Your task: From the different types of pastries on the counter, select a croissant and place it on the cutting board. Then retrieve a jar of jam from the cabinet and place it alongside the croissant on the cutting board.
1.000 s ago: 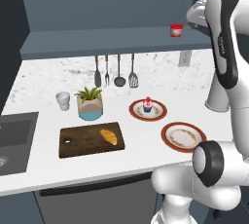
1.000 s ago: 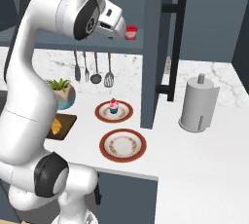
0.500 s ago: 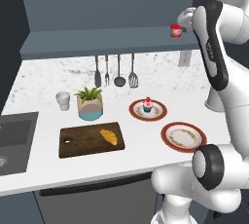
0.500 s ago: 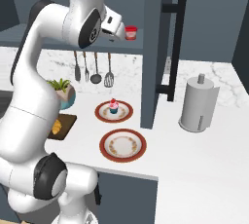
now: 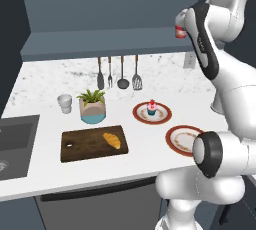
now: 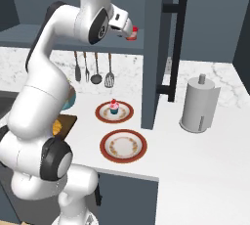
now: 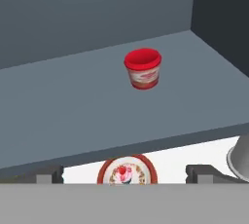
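The red jar of jam (image 7: 142,68) stands upright on the cabinet (image 7: 68,106) shelf ledge, also seen as the jar of jam (image 6: 131,33) and jar of jam (image 5: 179,32). My gripper (image 7: 126,174) is open, a short way in front of the jar and not touching it; its fingertips (image 7: 48,174) stand wide apart. The gripper (image 6: 127,26) hovers at shelf height. The golden croissant (image 5: 112,140) lies on the dark cutting board (image 5: 80,146) on the counter (image 5: 50,81). A pink cupcake (image 5: 152,107) sits on a round plate.
Two orange-rimmed plates (image 5: 184,138) lie right of the board. A potted plant (image 5: 92,106), a white cup (image 5: 64,103) and hanging utensils (image 5: 122,73) stand behind it. A sink (image 5: 15,139) is at left. A paper towel roll (image 6: 199,104) and a tall dark panel (image 6: 156,53) are at right.
The hand has moved along the shelf toward the jar and now sits right in front of it. The jar, croissant and board have not moved.
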You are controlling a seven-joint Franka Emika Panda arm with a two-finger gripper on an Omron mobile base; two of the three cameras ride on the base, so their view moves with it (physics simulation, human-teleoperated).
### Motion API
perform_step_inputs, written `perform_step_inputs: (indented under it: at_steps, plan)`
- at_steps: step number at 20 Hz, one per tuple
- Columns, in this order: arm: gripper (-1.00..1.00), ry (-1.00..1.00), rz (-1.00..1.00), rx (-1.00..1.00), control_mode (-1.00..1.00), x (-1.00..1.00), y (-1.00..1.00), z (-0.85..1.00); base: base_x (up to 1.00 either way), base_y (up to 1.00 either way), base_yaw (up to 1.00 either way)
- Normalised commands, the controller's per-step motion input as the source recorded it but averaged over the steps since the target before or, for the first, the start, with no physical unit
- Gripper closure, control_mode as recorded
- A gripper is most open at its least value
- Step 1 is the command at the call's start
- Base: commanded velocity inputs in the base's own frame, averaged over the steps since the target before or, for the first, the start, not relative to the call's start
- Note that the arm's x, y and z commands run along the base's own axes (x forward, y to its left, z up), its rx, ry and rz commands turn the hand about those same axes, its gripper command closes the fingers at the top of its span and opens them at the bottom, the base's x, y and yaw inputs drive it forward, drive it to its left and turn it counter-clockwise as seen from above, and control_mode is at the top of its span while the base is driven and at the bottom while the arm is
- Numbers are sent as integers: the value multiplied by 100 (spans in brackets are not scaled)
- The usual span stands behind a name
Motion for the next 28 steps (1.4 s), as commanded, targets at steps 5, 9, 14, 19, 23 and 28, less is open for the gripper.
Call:
perform_step_inputs:
  at_steps: [5, 9, 14, 19, 23, 28]
  plan:
    - [-100, 5, 0, -8, -100, 51, -9, -2, 0, 0, 0]
    - [-100, 4, 1, -2, -100, 74, 4, -27, 0, 0, 0]
    - [-100, 3, 0, -12, -100, 65, 0, -1, 0, 0, 0]
    - [-100, 1, -1, -8, -100, 41, -5, 0, 0, 0, 0]
    - [-100, 0, -3, 0, -100, 3, -28, 0, 0, 0, 0]
    - [-100, 0, -6, 1, -100, 1, -29, 0, 0, 0, 0]
